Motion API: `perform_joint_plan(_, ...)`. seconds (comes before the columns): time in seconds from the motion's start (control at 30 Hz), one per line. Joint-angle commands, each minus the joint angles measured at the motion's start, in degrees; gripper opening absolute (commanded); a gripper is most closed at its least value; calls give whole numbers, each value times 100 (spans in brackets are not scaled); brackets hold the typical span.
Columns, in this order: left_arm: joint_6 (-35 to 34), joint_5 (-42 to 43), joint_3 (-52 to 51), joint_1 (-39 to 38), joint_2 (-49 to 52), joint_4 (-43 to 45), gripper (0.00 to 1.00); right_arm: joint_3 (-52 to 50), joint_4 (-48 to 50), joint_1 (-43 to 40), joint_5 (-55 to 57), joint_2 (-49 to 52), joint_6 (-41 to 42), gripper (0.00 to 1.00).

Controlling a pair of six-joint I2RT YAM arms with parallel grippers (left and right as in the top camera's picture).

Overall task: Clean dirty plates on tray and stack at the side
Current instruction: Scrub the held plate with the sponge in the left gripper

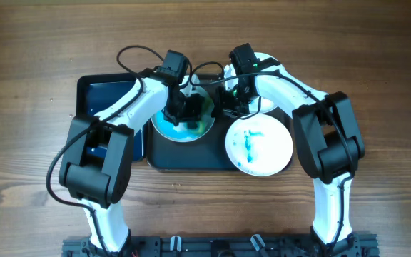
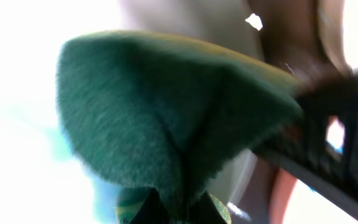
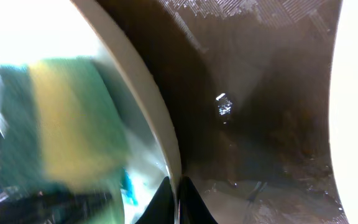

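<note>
Left tool [image 1: 179, 114] clamps sponge [image 2: 166, 112] onto filmy plate [image 1: 164, 127] over tub [image 1: 191, 158]; arms hide most of it, tilt unclear. Right tool [image 1: 228, 106] pinches its rim. Streaked plate [image 1: 259, 143] lies face up at tub's right edge. Third plate [image 1: 268, 60] half hidden behind right arm [image 1: 291, 89]. Tray [image 1: 95, 93] left, mostly covered.

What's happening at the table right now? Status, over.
Left pincer shut on green sponge, pressed on blue-filmed plate on tray. Right pincer shut on that plate's rim. Streaked plate beside, untouched. Nothing in the way.
</note>
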Motion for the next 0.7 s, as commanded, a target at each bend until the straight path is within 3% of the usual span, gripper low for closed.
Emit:
perform_joint_plan(0.0,-1440,-2361,-11,98,72,85,4,4,0,-7,181,210,13,4)
perform_joint_plan(0.13,-2096,-3333,-11,111,72,-149,4,4,2,-7,179,210,13,4)
perform_joint_plan(0.2,-2164,-3220,-11,105,74,-470,4,4,2,-7,179,210,13,4)
perform_joint_plan(0.3,-1950,-2352,-28,26,74,-997,4,4,4,-7,179,210,0,4)
perform_joint_plan(0.43,-267,-142,-114,-264,76,-1034,4,4,9,-7,179,210,0,4)
perform_joint_plan(0.5,142,369,-114,-459,79,-988,4,4,9,-7,179,210,-2,4)
perform_joint_plan(0.57,101,44,-114,-656,79,-785,4,4,7,-7,177,210,0,4)
perform_joint_plan(0.67,-726,-1401,-114,-787,87,-411,4,4,4,-7,157,210,-4,4)
